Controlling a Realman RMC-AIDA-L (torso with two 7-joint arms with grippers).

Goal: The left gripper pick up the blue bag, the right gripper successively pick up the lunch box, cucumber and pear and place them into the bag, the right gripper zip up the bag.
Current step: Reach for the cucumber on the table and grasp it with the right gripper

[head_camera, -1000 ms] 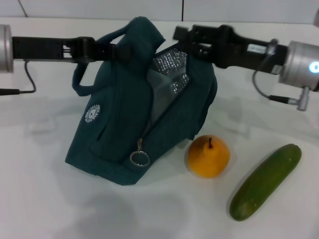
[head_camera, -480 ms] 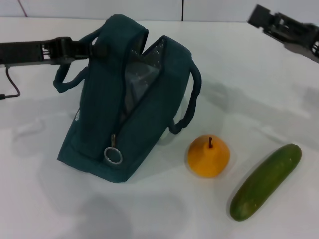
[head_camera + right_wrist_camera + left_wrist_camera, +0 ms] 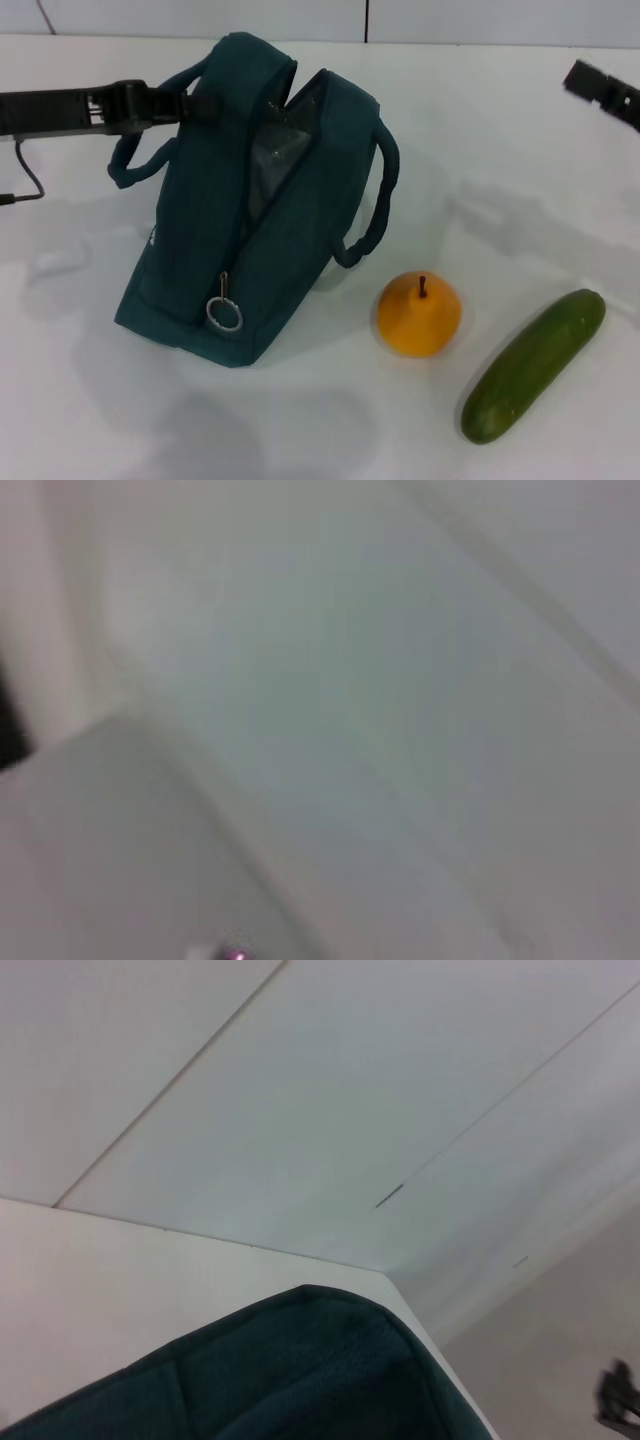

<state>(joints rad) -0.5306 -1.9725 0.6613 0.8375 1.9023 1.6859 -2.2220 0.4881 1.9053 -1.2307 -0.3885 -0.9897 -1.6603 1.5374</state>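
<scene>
The blue bag stands on the white table, its zipper open and silver lining showing. Its ring pull hangs at the near end. My left gripper reaches in from the left and is shut on the bag's top by the far handle. The bag's fabric fills the bottom of the left wrist view. The pear sits to the right of the bag, and the cucumber lies farther right. My right gripper shows only as a tip at the far right edge, raised and away from the bag. The lunch box is not in view.
The white table stretches in front of the bag and fruit. A thin black cable hangs from my left arm at the far left. A pale wall runs behind the table. The right wrist view shows only blurred pale surfaces.
My right gripper has drawn back from the bag's opening to the far right edge. The bag has settled more upright and leftward, still held by my left gripper.
</scene>
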